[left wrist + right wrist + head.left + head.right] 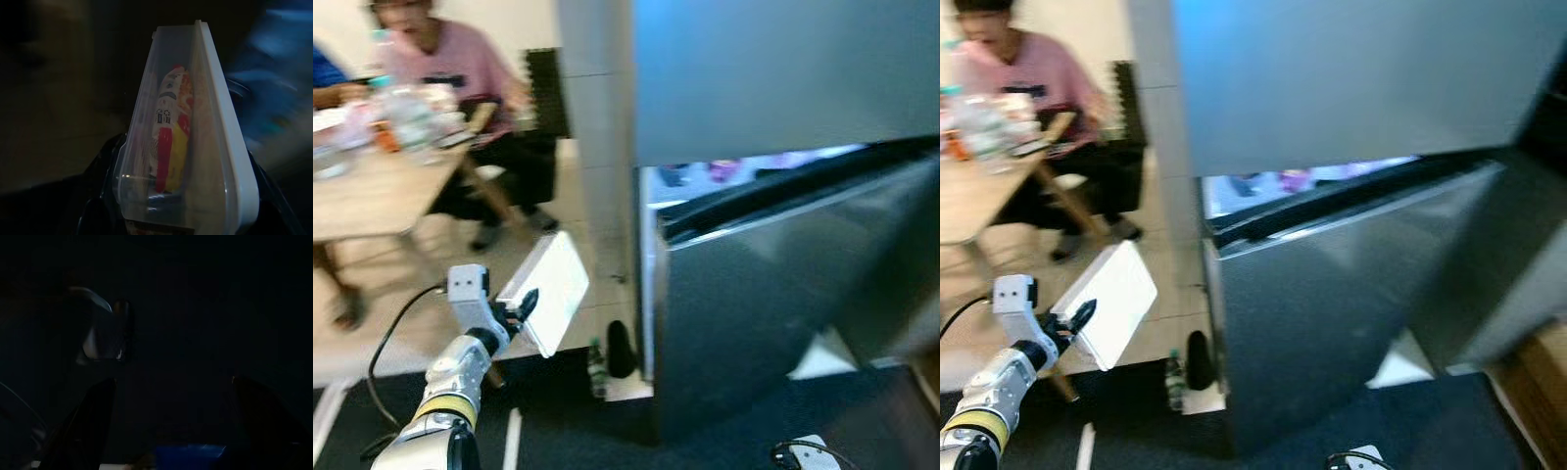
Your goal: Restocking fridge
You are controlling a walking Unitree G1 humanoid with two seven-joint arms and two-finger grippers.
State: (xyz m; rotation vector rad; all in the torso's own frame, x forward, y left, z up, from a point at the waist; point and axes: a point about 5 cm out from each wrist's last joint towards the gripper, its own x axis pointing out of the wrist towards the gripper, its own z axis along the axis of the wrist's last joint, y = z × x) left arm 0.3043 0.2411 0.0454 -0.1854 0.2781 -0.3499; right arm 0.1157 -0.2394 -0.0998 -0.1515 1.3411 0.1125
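While the left gripper [523,311] has its fingers [105,161] clamped on a clear lidded food container [548,290] with a red-and-yellow packet [171,137] inside, its long axis runs away from the wrist. The fridge [773,294] lies just to its right and ahead, door ajar, shelves lit. The right gripper [168,396] hangs low with fingers parted, empty. Beyond, a person [450,69] sits at a cluttered table [372,191].

A person in pink [445,59] sits at a cluttered wooden table [372,191].
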